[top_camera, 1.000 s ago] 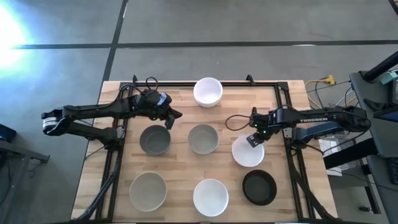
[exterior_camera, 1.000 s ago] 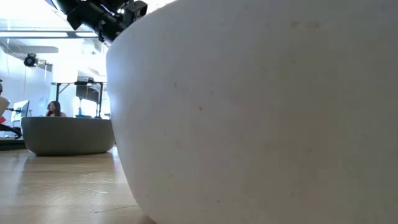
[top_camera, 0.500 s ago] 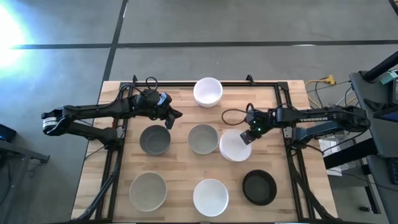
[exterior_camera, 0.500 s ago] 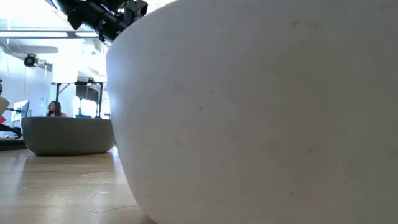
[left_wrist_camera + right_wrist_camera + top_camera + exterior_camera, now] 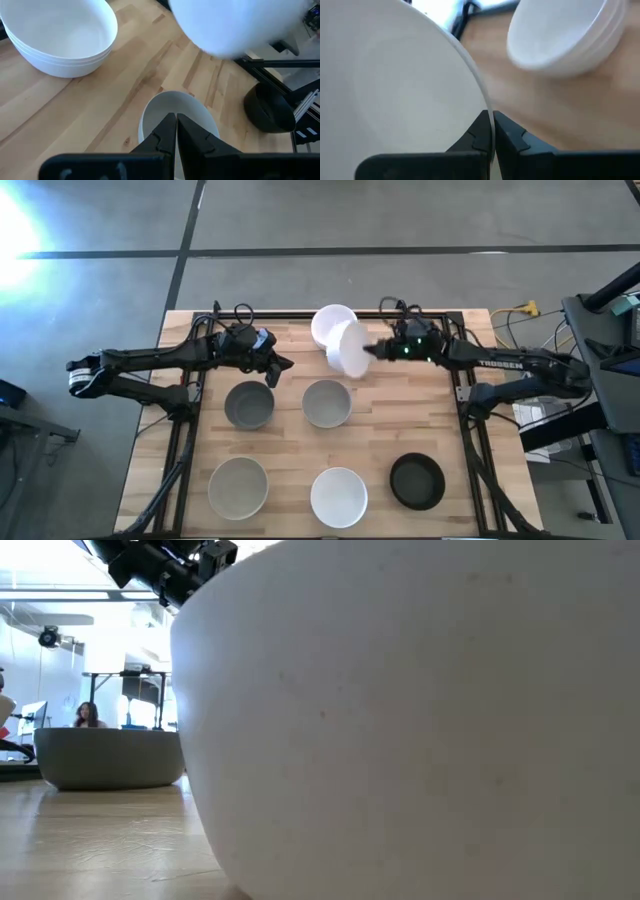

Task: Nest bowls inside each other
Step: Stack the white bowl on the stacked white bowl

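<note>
Holding a white bowl (image 5: 351,348) by its rim, our right gripper (image 5: 378,348) has its fingers pinched together on the edge; in the right wrist view the rim (image 5: 470,80) runs straight down into the narrow slit between the two dark fingers. We see that bowl tipped well off level, lifted clear of the table (image 5: 430,430) and overlapping, from above, the near-right edge of the white stack (image 5: 328,323) at the table's far edge. Which way its mouth faces we cannot tell from the high view.

Taking that white stack as our landmark, we count it as at least two nested white bowls, judging by the doubled rims in the left wrist view (image 5: 60,37). Nearer than the stack sit a dark grey bowl (image 5: 248,404) to the left and a pale grey bowl (image 5: 326,403) almost straight in front, both upright and open upward. Nearest of all are a light grey bowl (image 5: 238,487), a white bowl (image 5: 338,496) and a black bowl (image 5: 417,481), left to right, also upright.

Our left gripper (image 5: 277,367) hangs left of the stack, just beyond the dark grey bowl, its fingers closed together on nothing.
</note>
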Robot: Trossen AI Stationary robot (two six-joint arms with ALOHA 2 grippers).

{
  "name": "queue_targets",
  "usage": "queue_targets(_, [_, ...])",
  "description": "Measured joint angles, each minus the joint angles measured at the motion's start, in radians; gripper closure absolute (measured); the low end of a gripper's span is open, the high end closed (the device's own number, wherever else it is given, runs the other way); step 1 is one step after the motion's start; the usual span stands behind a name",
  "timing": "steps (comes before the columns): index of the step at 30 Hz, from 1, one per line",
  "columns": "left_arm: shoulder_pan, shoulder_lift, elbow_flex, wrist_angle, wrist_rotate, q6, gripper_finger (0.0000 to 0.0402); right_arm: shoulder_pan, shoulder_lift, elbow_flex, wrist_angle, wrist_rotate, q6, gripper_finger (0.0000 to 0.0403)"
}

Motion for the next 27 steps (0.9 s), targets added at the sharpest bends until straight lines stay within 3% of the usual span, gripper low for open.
queue_targets(6, [0.0,0.0,-0.001,0.0,0.0,0.0,0.0402,-0.134,0.109,0.017,0.075,-0.056,0.059,0.0394])
queue_targets(11, [0.0,0.0,-0.001,0.0,0.0,0.0,0.0402,-0.176,0.244,0.176,-0.011,-0.083,0.011,0.0394])
queue_targets(23, [0.0,0.0,-0.001,0.0,0.0,0.0,0.0402,-0.252,0.636,0.802,-0.662,-0.079,-0.263,0.0394])
queue_targets(27, [0.0,0.0,-0.001,0.0,0.0,0.0,0.0402,-0.266,0.728,0.961,-0.829,-0.023,-0.334,0.0394])
